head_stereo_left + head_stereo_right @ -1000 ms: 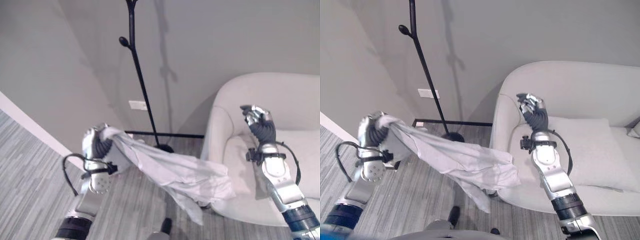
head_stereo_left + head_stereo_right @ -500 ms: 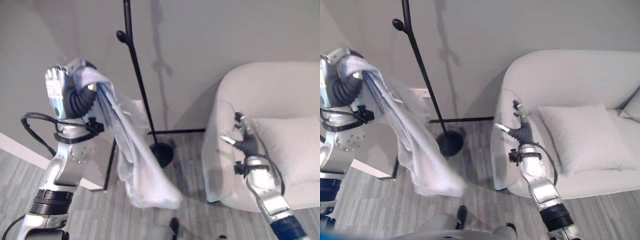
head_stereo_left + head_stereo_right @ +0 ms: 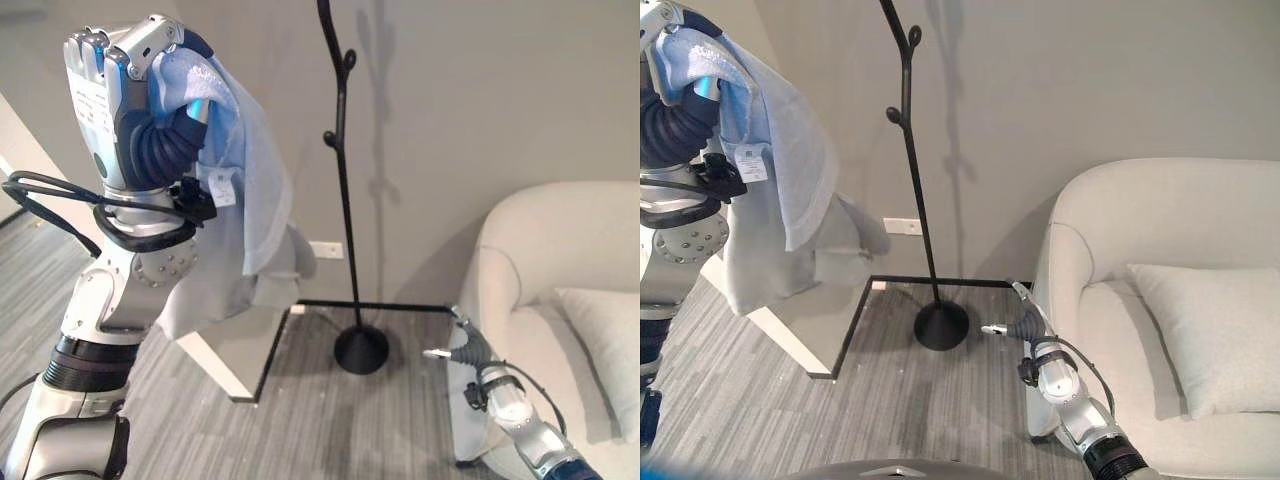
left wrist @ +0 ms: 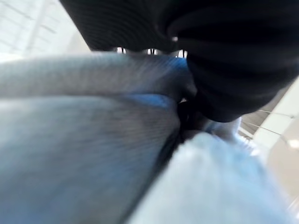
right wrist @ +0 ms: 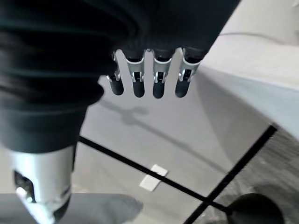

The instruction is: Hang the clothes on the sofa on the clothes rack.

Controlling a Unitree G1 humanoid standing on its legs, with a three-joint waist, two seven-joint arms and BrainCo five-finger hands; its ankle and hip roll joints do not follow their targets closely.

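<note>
My left hand is raised high, well to the left of the clothes rack, with its fingers curled tight around a bunched fold of the pale blue garment. In my left wrist view the cloth presses right up against the dark cover. The garment hangs down from my grip beside my forearm, a small white tag showing on it, and its lower end drapes at about the height of the rack's lower stem. It is apart from the rack and touches no peg.

My right hand is low, just right of the rack's round base and close to the front corner of the sofa. Its fingers are straight and relaxed, holding nothing, with the thumb set apart.

The rack is a thin black pole with 2 short knobbed pegs showing on its upper part, standing on a black disc base. Behind it is a plain grey wall with a white outlet plate low down, left of the pole. A black line runs along the floor at the foot of the wall. The floor is grey striped carpet. The sofa, right of the rack, is light grey with a rounded arm and 1 pale cushion on its seat.
</note>
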